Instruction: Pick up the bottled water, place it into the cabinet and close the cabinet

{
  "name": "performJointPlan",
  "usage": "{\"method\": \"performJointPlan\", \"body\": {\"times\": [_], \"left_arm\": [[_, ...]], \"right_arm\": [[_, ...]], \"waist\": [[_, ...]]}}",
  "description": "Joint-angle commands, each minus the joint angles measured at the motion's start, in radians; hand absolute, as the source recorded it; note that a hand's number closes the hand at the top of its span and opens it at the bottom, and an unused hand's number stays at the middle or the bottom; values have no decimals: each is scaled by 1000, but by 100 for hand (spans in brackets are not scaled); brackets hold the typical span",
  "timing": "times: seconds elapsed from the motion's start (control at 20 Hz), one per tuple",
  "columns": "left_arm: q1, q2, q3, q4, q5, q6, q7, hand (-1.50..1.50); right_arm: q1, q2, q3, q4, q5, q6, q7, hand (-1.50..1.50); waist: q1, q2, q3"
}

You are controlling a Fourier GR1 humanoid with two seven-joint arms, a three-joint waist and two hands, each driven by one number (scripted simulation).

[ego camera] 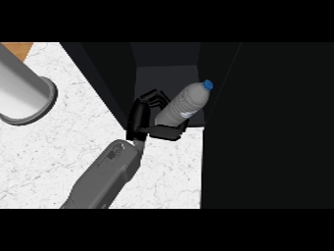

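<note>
The bottled water [186, 103] is a clear bottle with a blue cap, tilted so the cap points up and to the right. It is at the mouth of the dark cabinet [166, 73], between the cabinet's two black walls. My left hand [139, 117] is shut on the bottle's lower half, fingers curled round its far side and thumb under its base. The grey forearm comes in from the lower edge over the white marble counter [46, 157]. My right hand does not show.
A wide black panel of the cabinet [285, 127] fills the right side down to the lower edge. A thick light-grey cylinder [14, 83] with a rimmed end lies across the upper left. A strip of wood [14, 49] shows behind it.
</note>
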Motion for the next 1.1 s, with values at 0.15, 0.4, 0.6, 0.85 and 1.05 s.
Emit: {"method": "performJointPlan", "body": {"times": [0.15,0.4,0.6,0.85,1.05], "left_arm": [[-208,0,60,188,69,17,75,150],[-288,0,76,304,139,95,42,150],[-330,0,51,385,122,211,41,150],[-441,0,18,562,-24,410,57,150],[-512,20,49,642,-13,373,87,-150]], "right_arm": [[-16,4,-8,-63,-78,11,50,-150],[32,-28,-77,-95,-131,55,14,-150],[-8,-25,-114,-47,-140,64,16,-150],[3,-26,-87,-39,-99,93,-14,-150],[-5,-20,-112,-42,-139,101,-13,-150]], "waist": [[8,7,0],[-29,13,0],[-27,15,0],[-41,21,2],[-37,27,0]]}}
